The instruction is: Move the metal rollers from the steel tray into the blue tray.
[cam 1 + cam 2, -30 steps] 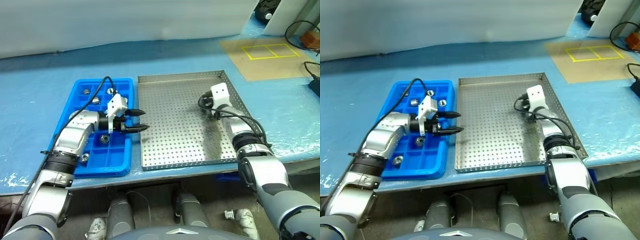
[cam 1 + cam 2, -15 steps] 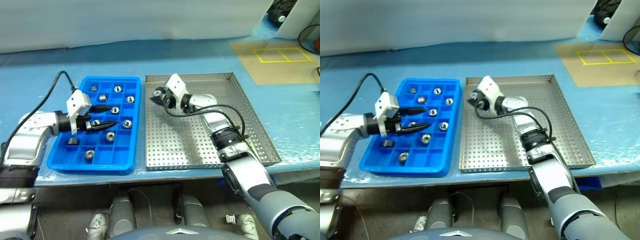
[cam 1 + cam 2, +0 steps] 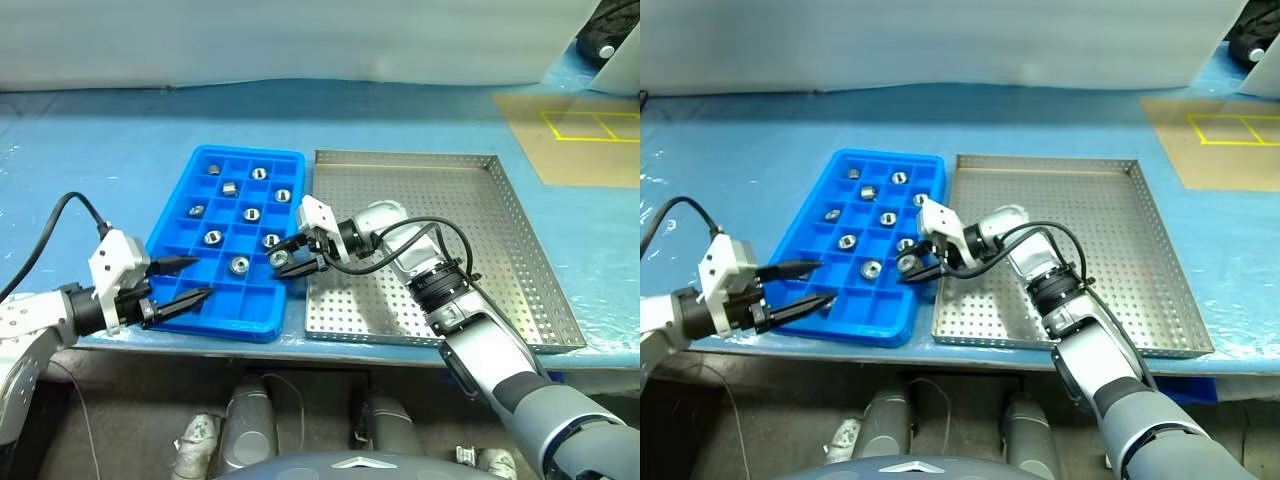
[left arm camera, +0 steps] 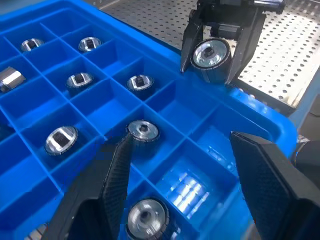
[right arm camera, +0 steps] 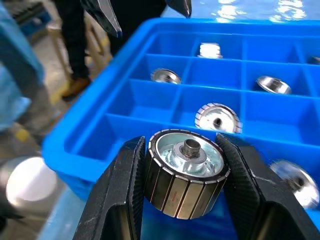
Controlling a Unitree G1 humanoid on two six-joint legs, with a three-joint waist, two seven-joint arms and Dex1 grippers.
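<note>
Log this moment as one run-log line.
right pincer: shut on roller | over blue tray edge | left pincer: open | steel tray: no rollers

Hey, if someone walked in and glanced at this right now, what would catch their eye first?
Probably the right gripper clamping a metal roller over the blue tray's edge next to the steel tray. Next, the rollers sitting singly in the blue compartments. The left gripper hangs open at the blue tray's near corner, holding nothing.

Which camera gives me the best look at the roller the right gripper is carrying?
The right wrist view: the roller sits large between the right gripper's fingers. The left wrist view shows it smaller, end-on, above the blue tray's rim. In the eye views it is tiny.
</note>
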